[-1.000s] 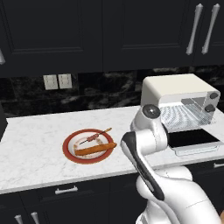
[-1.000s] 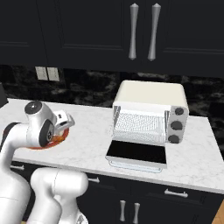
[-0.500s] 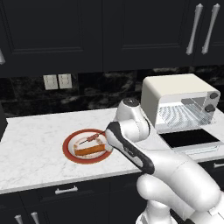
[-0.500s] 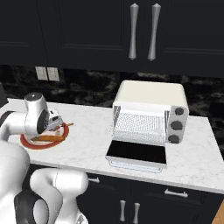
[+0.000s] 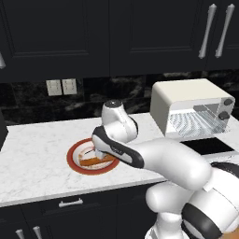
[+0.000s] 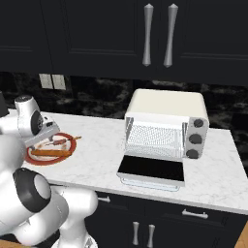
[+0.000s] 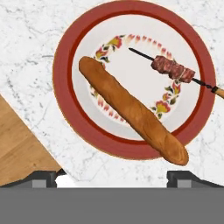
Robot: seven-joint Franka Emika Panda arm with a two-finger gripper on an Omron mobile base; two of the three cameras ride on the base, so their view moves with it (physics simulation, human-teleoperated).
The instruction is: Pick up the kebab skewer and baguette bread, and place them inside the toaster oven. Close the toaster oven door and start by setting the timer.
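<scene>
A red-rimmed plate on the marble counter carries the orange-brown baguette bread lying diagonally and, beside it, the thin kebab skewer with reddish meat chunks. My gripper hovers directly above the plate, open, its fingertips wide apart and holding nothing. From the right base view the hand sits over the plate, with the baguette in front. The cream toaster oven stands to the right, and its dark glass door is folded down flat.
In the hand view the counter's front edge runs close to the plate, with wooden floor beyond it. Wall outlets sit on the dark backsplash under black upper cabinets. A dark object stands at the counter's far left.
The arm has swung left from beside the toaster oven to above the plate and has come down lower over it. Plate, bread, skewer and oven have stayed put.
</scene>
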